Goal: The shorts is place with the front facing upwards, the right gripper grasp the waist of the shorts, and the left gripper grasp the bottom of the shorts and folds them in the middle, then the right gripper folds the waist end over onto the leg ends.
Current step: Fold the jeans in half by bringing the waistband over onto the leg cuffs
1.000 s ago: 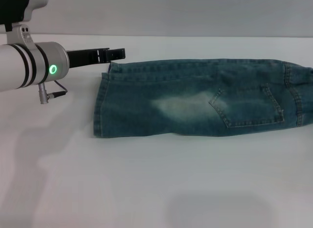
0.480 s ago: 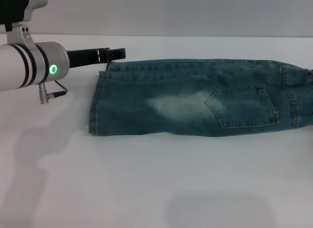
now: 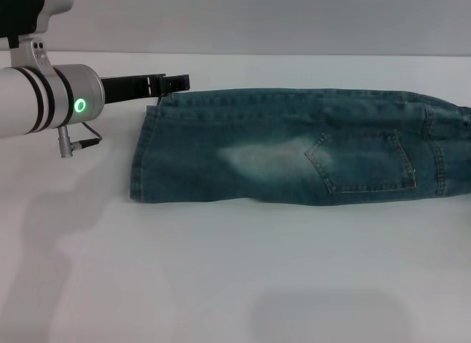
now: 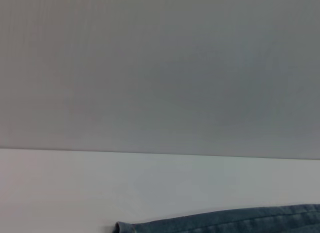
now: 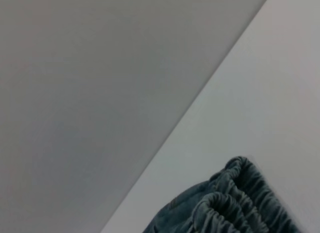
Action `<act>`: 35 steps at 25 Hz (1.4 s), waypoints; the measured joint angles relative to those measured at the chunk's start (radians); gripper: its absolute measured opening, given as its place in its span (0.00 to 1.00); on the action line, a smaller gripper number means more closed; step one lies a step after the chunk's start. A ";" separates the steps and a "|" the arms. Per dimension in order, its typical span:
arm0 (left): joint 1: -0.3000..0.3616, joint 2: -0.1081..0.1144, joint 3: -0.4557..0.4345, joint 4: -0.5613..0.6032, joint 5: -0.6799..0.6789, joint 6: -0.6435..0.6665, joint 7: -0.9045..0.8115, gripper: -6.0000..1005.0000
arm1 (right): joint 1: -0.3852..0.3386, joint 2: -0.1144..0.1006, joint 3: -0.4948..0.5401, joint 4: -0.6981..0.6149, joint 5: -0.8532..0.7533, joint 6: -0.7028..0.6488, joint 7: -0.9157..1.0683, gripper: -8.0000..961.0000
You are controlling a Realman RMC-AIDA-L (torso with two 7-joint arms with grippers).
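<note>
The blue denim shorts [image 3: 294,155] lie folded lengthwise into one long strip across the table [image 3: 221,269]. A back pocket and a pale faded patch face up. The bottom of the shorts, the leg ends [image 3: 138,159], forms the strip's left end. The waist [image 3: 462,144] runs off the picture's right edge. Its ruched band [image 5: 240,198] shows close up in the right wrist view. My left gripper [image 3: 175,82] hovers at the far corner of the leg hems, just behind the denim. A strip of denim edge [image 4: 225,224] shows in the left wrist view. The right gripper is out of view.
The table is plain white, with a grey wall [image 3: 257,19] behind its far edge. The left arm with its green ring [image 3: 79,104] reaches in from the left, above the table.
The shorts have slid a little to the left, with the hem end and the pocket both shifting that way. The left arm has stayed where it was.
</note>
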State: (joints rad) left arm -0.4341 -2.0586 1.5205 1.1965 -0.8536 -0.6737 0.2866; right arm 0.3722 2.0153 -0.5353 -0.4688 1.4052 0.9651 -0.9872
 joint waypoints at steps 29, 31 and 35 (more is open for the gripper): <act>0.058 -0.005 0.144 -0.007 -0.075 0.141 0.030 0.83 | 0.115 0.057 -0.111 -0.318 0.059 0.199 0.146 0.12; 0.062 -0.005 0.150 -0.007 -0.076 0.145 0.030 0.83 | 0.150 0.057 -0.134 -0.319 0.063 0.194 0.152 0.12; 0.068 -0.006 0.168 -0.009 -0.077 0.160 0.030 0.83 | 0.220 0.058 -0.174 -0.314 0.065 0.186 0.166 0.12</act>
State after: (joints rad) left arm -0.3660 -2.0643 1.6889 1.1875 -0.9306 -0.5136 0.3163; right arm 0.5919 2.0737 -0.7090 -0.7824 1.4699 1.1508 -0.8217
